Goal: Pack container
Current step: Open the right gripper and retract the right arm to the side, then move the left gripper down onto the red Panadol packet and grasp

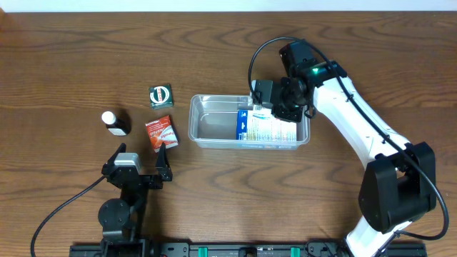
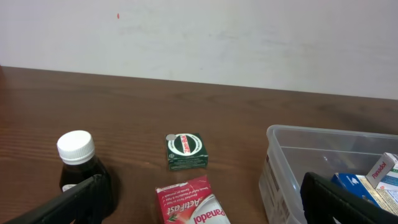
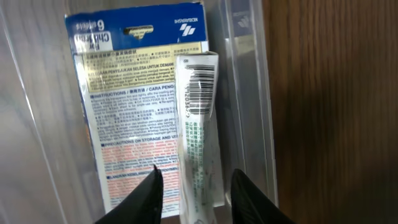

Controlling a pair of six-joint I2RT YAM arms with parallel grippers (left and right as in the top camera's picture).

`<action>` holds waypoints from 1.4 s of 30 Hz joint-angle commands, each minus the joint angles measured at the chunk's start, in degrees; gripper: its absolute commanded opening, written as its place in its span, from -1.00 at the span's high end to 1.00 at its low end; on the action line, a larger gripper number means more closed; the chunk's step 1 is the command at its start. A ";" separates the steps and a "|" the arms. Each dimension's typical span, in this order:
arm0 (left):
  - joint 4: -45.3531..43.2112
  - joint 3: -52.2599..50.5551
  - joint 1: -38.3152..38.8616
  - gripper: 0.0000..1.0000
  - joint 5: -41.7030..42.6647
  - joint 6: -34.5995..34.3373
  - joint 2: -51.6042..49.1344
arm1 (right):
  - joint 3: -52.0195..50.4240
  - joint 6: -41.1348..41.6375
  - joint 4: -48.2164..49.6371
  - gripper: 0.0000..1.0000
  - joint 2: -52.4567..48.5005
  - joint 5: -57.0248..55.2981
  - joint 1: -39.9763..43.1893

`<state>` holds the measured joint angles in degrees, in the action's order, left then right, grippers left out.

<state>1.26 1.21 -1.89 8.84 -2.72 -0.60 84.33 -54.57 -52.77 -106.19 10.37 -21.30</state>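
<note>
The clear plastic container (image 1: 214,98) lies mid-table; its wall shows in the left wrist view (image 2: 280,165) and the right wrist view (image 3: 245,93). Its right part holds a blue-and-white medicine box (image 1: 264,128) lying flat (image 3: 134,106) and a narrow white box (image 3: 199,124) lying on top of it. My right gripper (image 1: 285,107) hovers over that end, fingers (image 3: 194,186) open on either side of the white box, with gaps. My left gripper (image 1: 139,163) is open and empty (image 2: 202,186) near the front, just in front of a red Panadol box (image 1: 161,133).
Left of the container lie the red Panadol box (image 2: 189,202), a small green box (image 1: 161,96) (image 2: 185,151), and a dark bottle with a white cap (image 1: 114,123) (image 2: 78,165). The container's left half holds nothing. A rail runs along the front edge.
</note>
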 commanded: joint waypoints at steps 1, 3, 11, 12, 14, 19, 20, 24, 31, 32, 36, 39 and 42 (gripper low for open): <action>1.92 -0.98 -0.24 -0.96 1.03 0.55 0.26 | 2.19 7.30 -0.11 0.28 4.28 0.81 -0.90; 1.92 -0.98 -0.24 -0.96 1.03 0.55 0.26 | 3.43 9.53 0.52 0.25 6.86 0.50 -0.79; 1.92 -0.98 -0.24 -0.96 1.03 0.55 0.26 | 4.83 28.48 11.80 -0.98 17.05 -16.59 4.57; 1.92 -0.98 -0.24 -0.96 1.03 0.55 0.26 | 4.83 31.45 12.68 -0.99 17.70 -19.41 6.08; 1.92 -0.98 -0.24 -0.96 1.01 0.57 0.26 | 4.83 37.00 13.33 -0.99 18.27 -24.13 9.42; 1.92 -0.98 -0.24 -0.96 1.01 0.57 0.26 | 4.79 48.74 12.37 -0.99 17.55 -26.40 19.80; 1.92 -0.98 -0.24 -0.96 1.01 0.57 0.26 | 4.79 51.28 12.09 -0.99 17.14 -26.43 21.94; 1.92 -0.98 -0.24 -0.96 0.96 0.59 0.26 | 4.72 55.84 11.19 -0.98 15.21 -26.43 28.48; 1.64 -0.98 -0.24 -0.96 0.90 0.52 0.26 | 4.72 55.82 6.64 -0.99 12.85 -24.72 33.27; 1.51 -0.98 -0.22 -0.96 1.20 0.15 0.26 | 4.72 55.82 6.21 -0.99 12.83 -24.74 33.48; 4.35 0.42 -0.24 -0.96 1.22 -4.96 -0.15 | 4.72 55.82 5.57 -0.99 12.81 -24.72 33.51; 9.53 4.55 -0.24 -0.96 1.22 -7.82 -3.45 | 4.72 55.82 5.57 -0.99 12.81 -24.72 33.48; 12.68 10.71 -0.24 -0.96 1.25 -11.65 -9.51 | 4.72 55.82 5.57 -0.99 12.81 -24.72 33.48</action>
<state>12.82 6.31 -1.89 9.08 -9.32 -5.80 89.14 0.03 -47.11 -93.32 -14.55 11.79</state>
